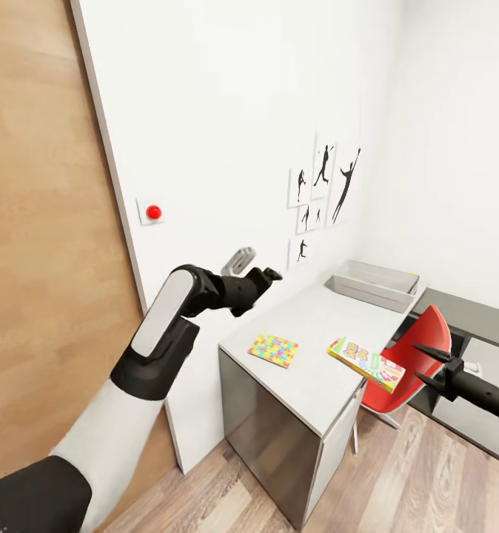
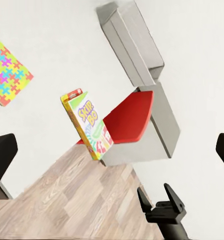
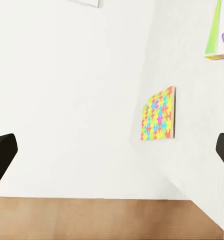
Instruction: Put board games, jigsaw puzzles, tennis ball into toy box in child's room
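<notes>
I had both end effectors open and empty. The thin yellow-green printed board game box [image 1: 366, 363] overhung the pale grey desk's [image 1: 316, 326] near right edge; it looked light, stiff, best pinched across that overhanging edge.

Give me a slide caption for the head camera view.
Both open grippers raised before a desk holding a puzzle, game box and grey bin.
</notes>
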`<state>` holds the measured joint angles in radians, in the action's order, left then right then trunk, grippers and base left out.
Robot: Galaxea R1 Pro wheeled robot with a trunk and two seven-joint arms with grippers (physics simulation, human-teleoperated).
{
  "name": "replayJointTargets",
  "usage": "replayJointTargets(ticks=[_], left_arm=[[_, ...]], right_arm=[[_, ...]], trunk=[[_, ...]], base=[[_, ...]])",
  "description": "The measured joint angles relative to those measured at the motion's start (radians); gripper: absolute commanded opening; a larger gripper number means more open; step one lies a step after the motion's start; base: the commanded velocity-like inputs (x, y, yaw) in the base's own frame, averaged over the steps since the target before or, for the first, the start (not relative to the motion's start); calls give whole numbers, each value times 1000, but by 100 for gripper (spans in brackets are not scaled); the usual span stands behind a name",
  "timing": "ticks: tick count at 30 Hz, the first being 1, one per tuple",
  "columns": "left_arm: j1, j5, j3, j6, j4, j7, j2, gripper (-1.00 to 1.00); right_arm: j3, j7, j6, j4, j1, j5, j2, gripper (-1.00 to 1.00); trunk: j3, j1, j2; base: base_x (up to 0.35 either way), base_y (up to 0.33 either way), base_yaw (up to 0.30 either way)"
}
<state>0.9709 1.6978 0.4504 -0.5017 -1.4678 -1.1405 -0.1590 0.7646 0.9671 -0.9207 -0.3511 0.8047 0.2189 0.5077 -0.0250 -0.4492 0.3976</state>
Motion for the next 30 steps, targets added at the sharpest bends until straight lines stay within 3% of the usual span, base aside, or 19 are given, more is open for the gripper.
replayJointTargets(ticks=[2, 3, 6, 7, 11, 17, 30], left_arm=[[48, 63, 50, 59, 25, -51, -1, 100], [49, 64, 51, 60, 25, -51, -1, 100], [90, 153, 106, 114, 45, -117, 2, 100], [90, 153, 107, 115, 45, -118, 2, 100], [111, 213, 146, 146, 55, -145, 4, 100], [109, 237, 165, 157, 36, -135, 10, 100], [94, 255, 176, 117, 8, -110, 19, 100]], right_arm=[[0, 1, -20, 0, -2, 1, 18, 100], [-1, 1, -20, 0, -3, 1, 19, 100], [-1, 3, -39, -1, -5, 2, 42, 100], [-1, 3, -39, -1, -5, 2, 42, 100], [-1, 5, -50, -1, -6, 3, 56, 100], [0, 5, -52, -1, -7, 3, 57, 100], [2, 0, -48, 0, -7, 3, 51, 100]], trunk=[[0, 0, 0], [0, 0, 0], [0, 0, 0], [0, 0, 0], [0, 0, 0], [0, 0, 0], [-41, -50, 91]], base=[[0, 0, 0], [0, 0, 0], [0, 0, 0], [0, 0, 0], [0, 0, 0], [0, 0, 0], [0, 0, 0]])
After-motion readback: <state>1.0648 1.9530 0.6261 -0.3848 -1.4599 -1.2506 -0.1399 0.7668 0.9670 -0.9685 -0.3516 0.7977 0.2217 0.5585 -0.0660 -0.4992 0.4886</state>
